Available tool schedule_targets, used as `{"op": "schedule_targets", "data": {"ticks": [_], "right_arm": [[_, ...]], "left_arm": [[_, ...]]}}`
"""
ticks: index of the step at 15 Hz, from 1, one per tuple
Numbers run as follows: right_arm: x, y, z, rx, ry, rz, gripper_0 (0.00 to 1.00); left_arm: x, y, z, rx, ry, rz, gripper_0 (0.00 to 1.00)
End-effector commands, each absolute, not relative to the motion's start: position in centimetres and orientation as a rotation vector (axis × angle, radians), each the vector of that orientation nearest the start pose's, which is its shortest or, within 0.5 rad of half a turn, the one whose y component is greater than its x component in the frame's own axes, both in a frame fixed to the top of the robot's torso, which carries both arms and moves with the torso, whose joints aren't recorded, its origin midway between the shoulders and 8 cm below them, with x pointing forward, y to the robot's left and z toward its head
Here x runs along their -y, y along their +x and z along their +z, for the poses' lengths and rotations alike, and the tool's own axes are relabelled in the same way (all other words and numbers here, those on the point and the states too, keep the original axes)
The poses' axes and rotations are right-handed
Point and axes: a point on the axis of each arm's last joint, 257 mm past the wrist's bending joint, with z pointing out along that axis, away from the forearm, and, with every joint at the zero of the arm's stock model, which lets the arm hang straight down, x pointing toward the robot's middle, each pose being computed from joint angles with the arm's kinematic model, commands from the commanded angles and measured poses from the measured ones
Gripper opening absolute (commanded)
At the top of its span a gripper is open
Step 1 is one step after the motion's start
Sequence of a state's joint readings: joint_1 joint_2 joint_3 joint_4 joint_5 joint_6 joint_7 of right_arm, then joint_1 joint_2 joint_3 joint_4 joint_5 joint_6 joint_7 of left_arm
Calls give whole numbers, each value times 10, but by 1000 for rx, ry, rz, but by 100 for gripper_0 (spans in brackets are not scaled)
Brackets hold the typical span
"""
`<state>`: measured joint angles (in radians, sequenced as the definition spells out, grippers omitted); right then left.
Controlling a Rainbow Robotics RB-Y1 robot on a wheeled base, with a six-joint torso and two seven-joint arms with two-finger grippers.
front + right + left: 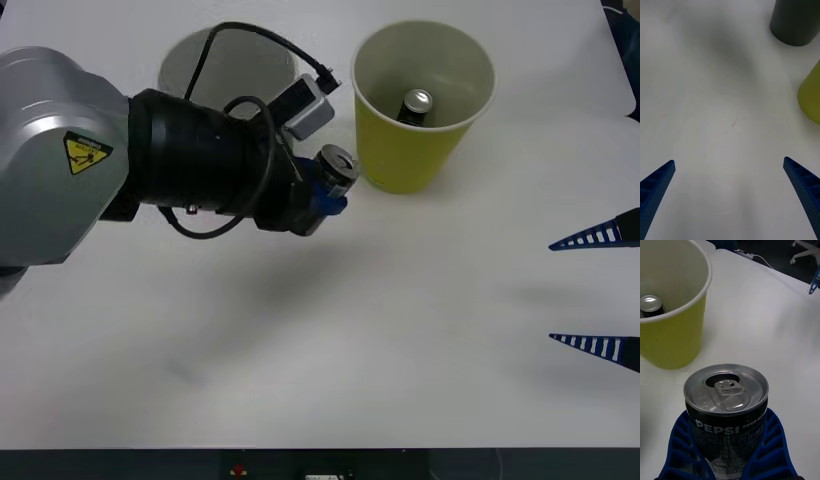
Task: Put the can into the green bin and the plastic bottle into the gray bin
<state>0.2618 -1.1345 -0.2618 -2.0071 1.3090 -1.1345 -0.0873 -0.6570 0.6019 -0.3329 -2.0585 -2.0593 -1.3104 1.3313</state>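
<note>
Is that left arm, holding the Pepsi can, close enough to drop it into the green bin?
Not yet. The left end effector grips the can just beside the green bin, with nothing between; another can already lies inside.

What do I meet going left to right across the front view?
Left arm → gray bin → left gripper shut on a dark can → green bin with another can inside → open right gripper.

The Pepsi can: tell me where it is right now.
The Pepsi can sits clamped in the left hand, above the table just left of the green bin, which already holds another can.
</note>
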Motion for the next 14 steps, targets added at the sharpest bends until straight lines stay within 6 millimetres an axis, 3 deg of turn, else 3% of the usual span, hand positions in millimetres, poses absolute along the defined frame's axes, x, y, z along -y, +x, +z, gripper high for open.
{"op": "schedule_targets", "data": {"ticks": [1, 10, 14], "right_arm": [[286, 341, -167, -1596, -1634, 209, 100], [286, 341, -167, -1596, -1634, 209, 100], [286, 341, -167, -1596, -1634, 209, 100]], "left_arm": [[3, 456, -63, -1833, 1300, -415, 0], [44, 512, 14, -1887, 1307, -339, 0], [68, 536, 34, -1919, 1276, -277, 0]]}}
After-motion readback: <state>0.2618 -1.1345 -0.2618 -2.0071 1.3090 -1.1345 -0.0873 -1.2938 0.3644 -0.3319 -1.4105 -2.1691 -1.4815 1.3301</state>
